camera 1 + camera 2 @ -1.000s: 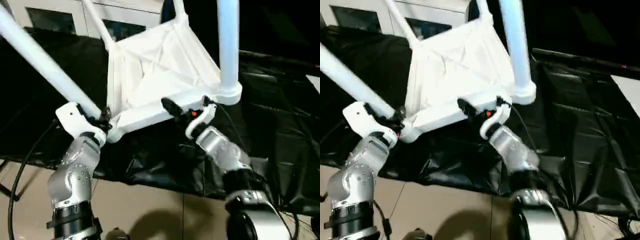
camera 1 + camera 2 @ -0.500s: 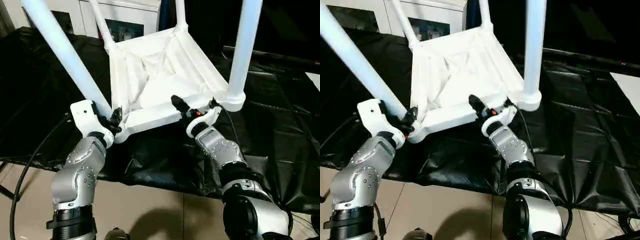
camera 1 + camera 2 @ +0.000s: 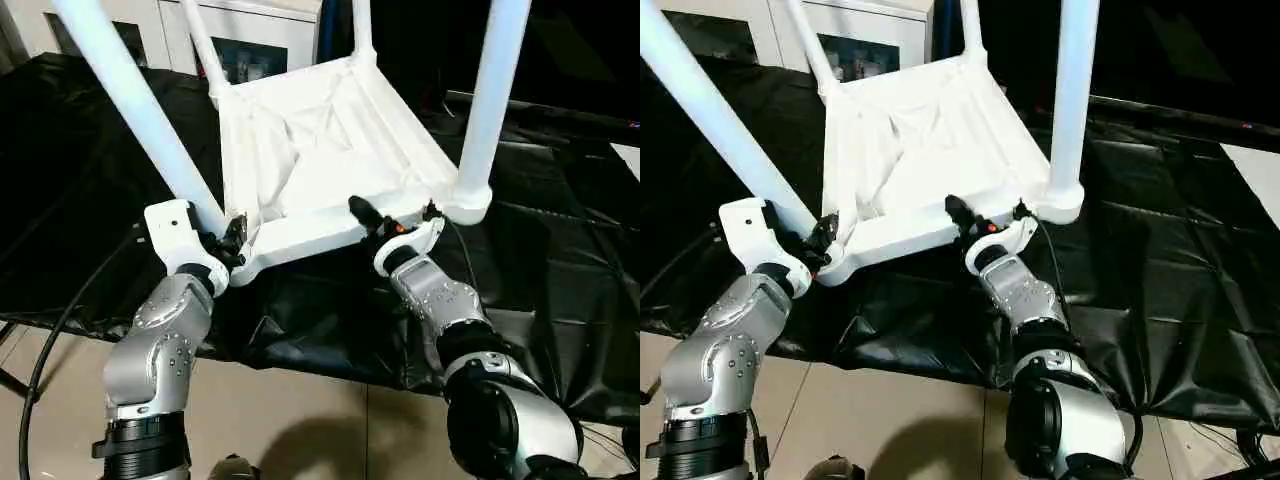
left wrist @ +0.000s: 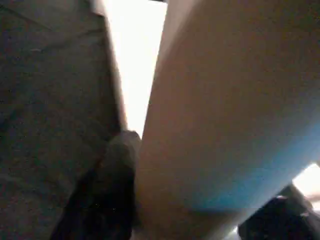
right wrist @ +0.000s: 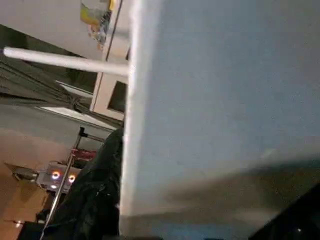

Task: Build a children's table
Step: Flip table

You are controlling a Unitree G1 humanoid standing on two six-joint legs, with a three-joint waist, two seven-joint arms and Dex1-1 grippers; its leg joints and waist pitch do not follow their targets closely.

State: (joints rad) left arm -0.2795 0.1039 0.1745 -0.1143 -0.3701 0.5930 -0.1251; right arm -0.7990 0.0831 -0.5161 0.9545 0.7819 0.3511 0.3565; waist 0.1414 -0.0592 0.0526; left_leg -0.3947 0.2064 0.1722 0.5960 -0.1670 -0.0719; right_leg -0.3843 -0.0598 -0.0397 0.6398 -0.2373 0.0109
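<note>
Silver jointed forearms [image 3: 158, 345], white wrist housings, black fingers [image 3: 362, 212], black cable.

One tabletop [image 3: 330, 160], four legs [image 3: 140, 110], two grippers [image 3: 232, 243], one cabinet [image 3: 240, 40].

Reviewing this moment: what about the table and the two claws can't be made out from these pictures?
- Leg tops: cut off by the head views' upper edge.
- Tabletop top face: turned down onto the black cloth.
- Left claw: grip on the leg's base half hidden by the tabletop corner; the wrist view is too close.
- Right claw: one finger hidden behind the tabletop rim.
</note>
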